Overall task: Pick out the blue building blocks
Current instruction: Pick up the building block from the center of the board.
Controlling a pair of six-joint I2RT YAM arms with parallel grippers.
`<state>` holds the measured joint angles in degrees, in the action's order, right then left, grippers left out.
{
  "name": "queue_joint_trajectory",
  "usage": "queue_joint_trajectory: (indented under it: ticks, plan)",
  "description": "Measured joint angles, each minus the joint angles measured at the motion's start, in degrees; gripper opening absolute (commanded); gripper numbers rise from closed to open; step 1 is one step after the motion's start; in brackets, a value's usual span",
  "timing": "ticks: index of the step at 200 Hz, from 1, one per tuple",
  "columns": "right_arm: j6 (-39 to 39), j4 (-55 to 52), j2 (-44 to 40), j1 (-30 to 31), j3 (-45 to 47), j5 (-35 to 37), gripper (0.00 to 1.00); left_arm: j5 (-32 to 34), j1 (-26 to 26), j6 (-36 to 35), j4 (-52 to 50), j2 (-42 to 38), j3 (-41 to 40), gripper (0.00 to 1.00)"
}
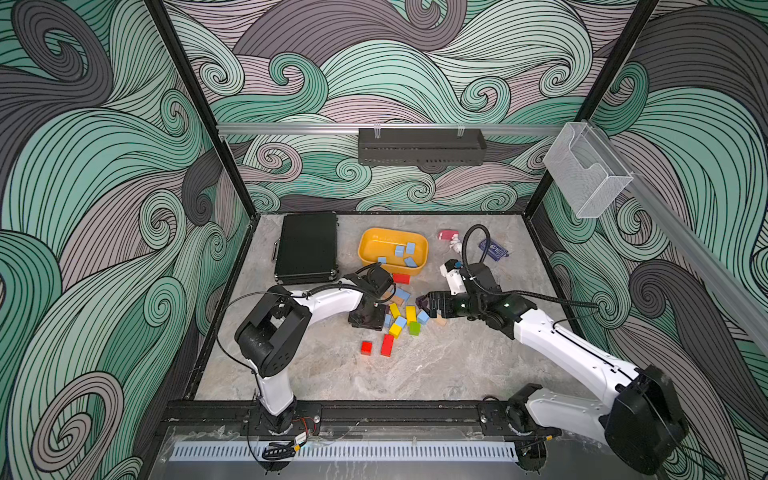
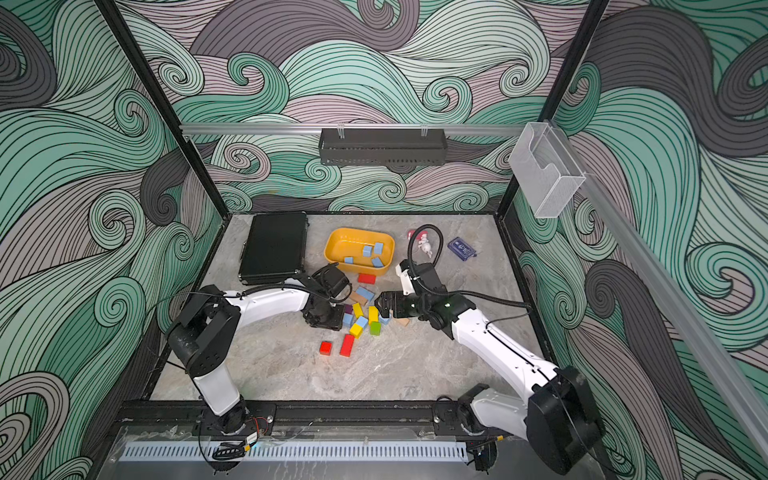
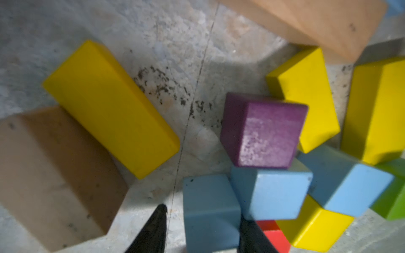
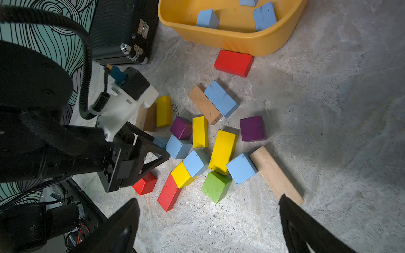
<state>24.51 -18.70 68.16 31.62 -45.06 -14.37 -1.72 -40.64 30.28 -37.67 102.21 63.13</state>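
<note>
Several blue building blocks lie in the yellow tray, seen in both top views. More sit in the mixed pile on the table: a long blue brick and blue cubes. My left gripper reaches down at the pile's left edge. Its jaws straddle one blue cube. One finger touches the cube and the other finger stands a small gap away. A second blue cube leans against it under a purple cube. My right gripper hovers wide open beside the pile, holding nothing.
A black case lies at the back left. A navy packet and a small pink thing lie at the back right. Red, yellow, green, purple and plain wooden blocks crowd the blue ones.
</note>
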Motion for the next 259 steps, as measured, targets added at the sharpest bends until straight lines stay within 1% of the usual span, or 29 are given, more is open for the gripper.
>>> queue_joint_trajectory:
  ticks: [20,43,62,84,102,134,164,200,225,259]
  plan:
    - [-0.02,0.07,0.00,0.00,0.00,0.02,0.99,0.02,0.00,0.26,0.00,0.48,0.00,0.42]
    - [-0.02,0.09,0.00,0.00,0.00,0.00,0.99,0.02,0.00,0.37,0.00,0.48,0.00,0.35]
    - [-0.02,0.09,0.00,0.00,0.00,0.00,0.99,0.09,0.00,0.42,0.02,0.48,0.00,0.33]
    - [-0.02,0.07,0.00,0.00,0.00,0.00,0.99,0.33,0.00,0.33,-0.04,0.44,0.02,0.23]
    - [-0.04,0.07,0.00,0.00,0.00,0.00,0.99,0.63,0.00,0.44,-0.04,0.44,0.02,0.16]
    - [-0.31,0.09,0.00,0.00,0.00,-0.04,0.99,1.22,0.00,0.44,-0.24,0.35,0.02,0.00]
    - [-0.87,0.11,-0.13,0.00,0.00,-1.11,0.99,1.60,0.00,0.44,-0.72,-1.25,-0.22,0.00]
    - [-1.79,0.04,-0.94,-0.02,-0.39,-2.38,0.99,2.19,-0.02,0.42,-0.81,-6.93,-0.61,0.00]
    - [-2.23,-0.24,-1.99,0.00,-1.66,-2.58,0.99,3.34,-0.02,0.17,-1.38,-10.58,-0.59,0.00]
    - [-3.37,-2.05,-3.04,-0.02,-4.22,-2.56,0.99,6.05,0.00,-1.33,-3.87,-13.42,0.76,0.00]
